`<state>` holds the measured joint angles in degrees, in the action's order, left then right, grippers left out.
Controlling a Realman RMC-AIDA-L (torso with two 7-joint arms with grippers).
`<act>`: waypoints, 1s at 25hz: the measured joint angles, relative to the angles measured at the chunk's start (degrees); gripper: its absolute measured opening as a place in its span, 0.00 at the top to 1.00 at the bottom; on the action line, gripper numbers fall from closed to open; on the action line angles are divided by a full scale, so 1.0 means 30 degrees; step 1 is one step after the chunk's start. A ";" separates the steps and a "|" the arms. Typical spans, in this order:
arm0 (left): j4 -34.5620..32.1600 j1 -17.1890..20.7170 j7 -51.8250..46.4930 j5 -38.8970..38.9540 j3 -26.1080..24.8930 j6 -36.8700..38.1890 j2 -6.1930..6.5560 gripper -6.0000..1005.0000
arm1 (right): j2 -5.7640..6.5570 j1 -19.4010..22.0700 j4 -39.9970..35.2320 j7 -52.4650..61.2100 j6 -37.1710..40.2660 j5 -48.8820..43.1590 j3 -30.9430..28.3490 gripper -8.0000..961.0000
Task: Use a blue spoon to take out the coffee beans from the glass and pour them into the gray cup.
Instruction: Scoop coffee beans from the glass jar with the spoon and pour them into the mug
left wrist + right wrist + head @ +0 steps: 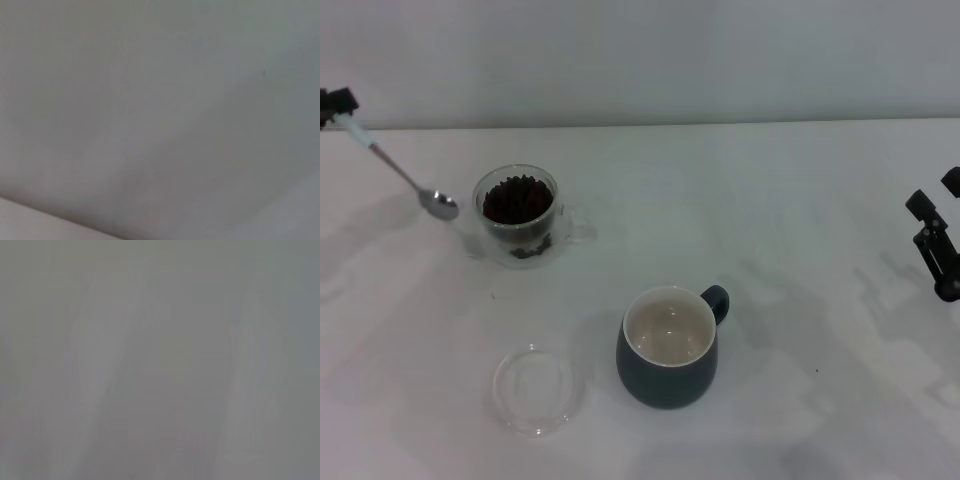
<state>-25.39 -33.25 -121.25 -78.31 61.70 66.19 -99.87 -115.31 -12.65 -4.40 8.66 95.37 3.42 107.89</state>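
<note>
Blue spoon (pixel 405 176) (left tool (pixel 338 103)) beside glass (pixel 518 214)

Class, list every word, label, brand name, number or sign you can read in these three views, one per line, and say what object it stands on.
None: no readable text in any view.
The glass, gray cup, blue spoon and clear dish bear no visible print.
Both wrist views show only plain, unmarked surface.
</note>
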 joint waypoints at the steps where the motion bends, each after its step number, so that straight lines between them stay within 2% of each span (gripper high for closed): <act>1: 0.0015 -0.0189 0.0001 -0.0214 -0.0003 -0.0249 -0.0023 0.86 | -0.0001 -0.0001 0.0000 0.0057 -0.0032 0.0001 0.0057 0.59; 5: 0.0075 -0.0909 -0.0067 -0.1966 0.0004 -0.1175 -0.0310 0.86 | 0.0000 0.0000 -0.0035 0.0403 -0.0207 0.0001 0.0130 0.59; 8: -0.0061 -0.1098 0.0059 -0.2555 0.0000 -0.1606 -0.0642 0.86 | -0.0014 -0.0001 -0.0070 0.0499 -0.0260 0.0001 0.0225 0.59; 11: -0.0171 -0.1234 0.0232 -0.2783 0.0000 -0.1816 -0.0795 0.86 | -0.0023 -0.0001 -0.0099 0.0624 -0.0302 0.0001 0.0336 0.59; 17: -0.0648 -0.1366 0.0167 -0.2683 -0.0060 -0.1804 -0.0810 0.86 | -0.0029 -0.0001 -0.0236 0.0644 -0.0463 0.0001 0.0363 0.59; 25: -0.1046 -0.1226 0.0209 -0.2711 -0.1392 -0.1632 -0.0842 0.86 | -0.0029 -0.0001 -0.0292 0.0657 -0.0872 0.0001 0.0363 0.59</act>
<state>-28.53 -36.92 -120.62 -86.44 57.52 61.29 -102.40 -115.39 -12.66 -5.28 10.63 92.76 3.43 108.98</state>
